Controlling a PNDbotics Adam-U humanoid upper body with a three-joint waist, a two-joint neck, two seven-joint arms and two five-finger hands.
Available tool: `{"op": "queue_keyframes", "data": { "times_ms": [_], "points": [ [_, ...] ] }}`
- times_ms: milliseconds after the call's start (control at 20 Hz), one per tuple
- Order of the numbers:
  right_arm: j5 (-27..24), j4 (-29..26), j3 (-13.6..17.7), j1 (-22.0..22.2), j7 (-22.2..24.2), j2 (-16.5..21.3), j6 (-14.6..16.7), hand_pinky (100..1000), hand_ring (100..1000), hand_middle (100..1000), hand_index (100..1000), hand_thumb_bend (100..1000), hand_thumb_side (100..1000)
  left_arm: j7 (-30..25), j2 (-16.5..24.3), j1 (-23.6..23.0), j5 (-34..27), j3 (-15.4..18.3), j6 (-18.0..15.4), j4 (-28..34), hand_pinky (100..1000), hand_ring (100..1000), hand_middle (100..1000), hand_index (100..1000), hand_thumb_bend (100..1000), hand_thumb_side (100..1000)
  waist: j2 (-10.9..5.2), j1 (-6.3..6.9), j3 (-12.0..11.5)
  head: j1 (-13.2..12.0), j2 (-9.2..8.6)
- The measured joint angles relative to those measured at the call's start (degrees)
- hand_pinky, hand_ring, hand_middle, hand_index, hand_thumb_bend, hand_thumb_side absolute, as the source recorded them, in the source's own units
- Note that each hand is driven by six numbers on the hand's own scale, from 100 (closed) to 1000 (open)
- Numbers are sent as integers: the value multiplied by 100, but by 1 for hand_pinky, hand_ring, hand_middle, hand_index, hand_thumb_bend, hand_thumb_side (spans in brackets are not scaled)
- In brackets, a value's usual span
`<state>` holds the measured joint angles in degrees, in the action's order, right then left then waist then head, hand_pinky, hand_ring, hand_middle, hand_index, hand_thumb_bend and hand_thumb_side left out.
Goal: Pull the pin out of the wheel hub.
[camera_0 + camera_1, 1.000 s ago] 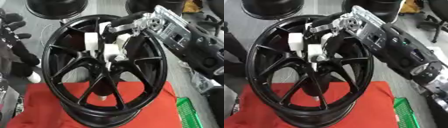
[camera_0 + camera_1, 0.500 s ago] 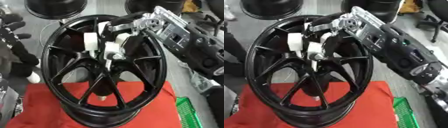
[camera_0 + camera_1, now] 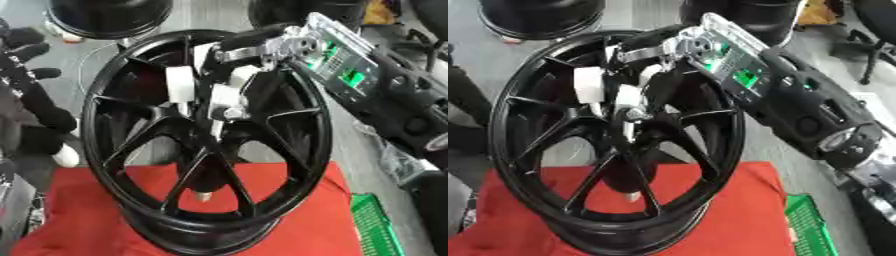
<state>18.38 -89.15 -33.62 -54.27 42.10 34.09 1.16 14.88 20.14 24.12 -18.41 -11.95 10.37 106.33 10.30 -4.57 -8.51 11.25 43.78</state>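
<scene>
Pin [image 3: 229,114], silvery, sits at the centre of the black wheel hub [image 3: 206,145] standing on a red cloth [image 3: 289,220], pinched between the right hand's [image 3: 223,87] black fingers [image 3: 178,84]

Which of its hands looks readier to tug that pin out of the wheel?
The right hand: its fingers already sit at the wheel hub. The left hand hangs outside the rim.
</scene>
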Motion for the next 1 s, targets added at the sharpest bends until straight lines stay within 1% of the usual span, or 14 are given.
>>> {"op": "queue_keyframes", "data": {
  "times_ms": [200, 350, 500, 800, 1000],
  "points": [
    [-35, -71, 13, -23, -120, 58, -28, 711, 629, 420, 617, 235, 329, -3, 0, -1, 4, -20, 3, 0, 656, 812, 705, 712, 154, 741, 0, 0, 1, 24, 0],
    [-53, -107, 45, -53, -199, 103, -55, 710, 623, 414, 612, 197, 325, -14, 0, -1, 9, -21, 14, 0, 655, 812, 705, 712, 153, 742, 0, 0, 1, 40, 0],
    [-102, -143, 100, -67, -310, 151, -101, 710, 619, 409, 606, 179, 315, -24, 0, -1, 19, -21, 24, 0, 655, 813, 705, 712, 153, 741, -1, -1, 1, 46, 0],
    [-215, -266, 215, -82, -497, 219, -179, 709, 611, 397, 588, 167, 306, -26, 0, -1, 25, -21, 26, 0, 655, 815, 706, 712, 152, 741, -1, -2, -1, 55, 0],
    [-339, -363, 300, -121, -590, 333, -237, 706, 602, 387, 576, 153, 292, -40, 0, -1, 30, -21, 36, 0, 654, 816, 706, 712, 152, 742, -3, -18, 0, 57, 0]
  ]
}}
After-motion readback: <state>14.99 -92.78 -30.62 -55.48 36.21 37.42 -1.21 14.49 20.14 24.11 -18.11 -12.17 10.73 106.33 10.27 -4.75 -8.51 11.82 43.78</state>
